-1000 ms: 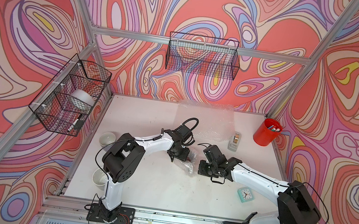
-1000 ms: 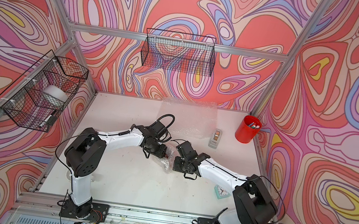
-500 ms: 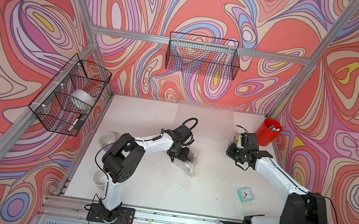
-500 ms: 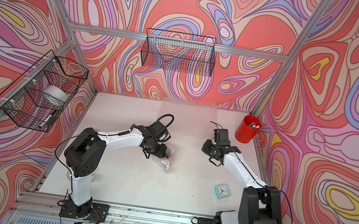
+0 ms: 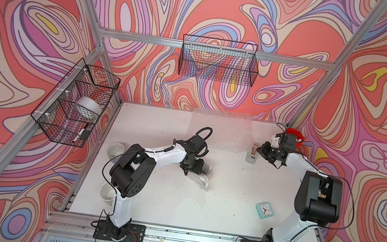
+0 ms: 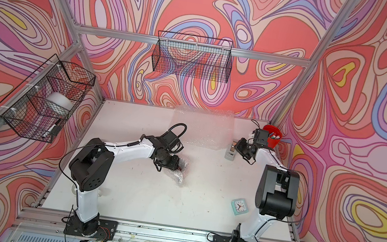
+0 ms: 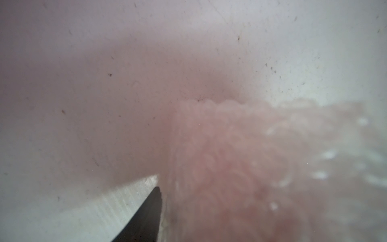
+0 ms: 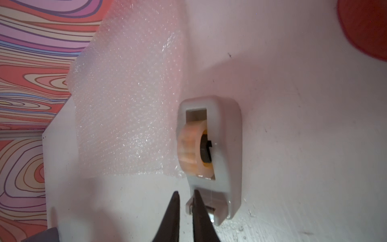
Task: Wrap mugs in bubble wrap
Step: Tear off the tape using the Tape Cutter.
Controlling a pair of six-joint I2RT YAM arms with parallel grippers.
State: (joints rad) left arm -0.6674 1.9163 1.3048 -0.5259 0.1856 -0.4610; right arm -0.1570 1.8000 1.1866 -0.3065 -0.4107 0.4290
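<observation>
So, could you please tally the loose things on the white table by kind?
Flat clear bubble wrap sheet: 1
Bubble-wrap bundle showing red inside: 1
White round bowl-like vessels: 2
Grey tape dispenser: 1
Red plastic pen cup: 1
Teal square clock: 1
Total: 7

On the desk [image 5: 160, 127]: two white bowls [image 5: 115, 149] [image 5: 108, 190], one flat bubble wrap sheet [image 5: 219, 130], one bubble-wrapped bundle [image 5: 203, 180], one tape dispenser [image 5: 250, 156], one small clock [image 5: 264, 210], one red pen cup [image 6: 272, 136]. Two wire baskets [image 5: 218, 60] [image 5: 75, 106] hang on the walls.
</observation>
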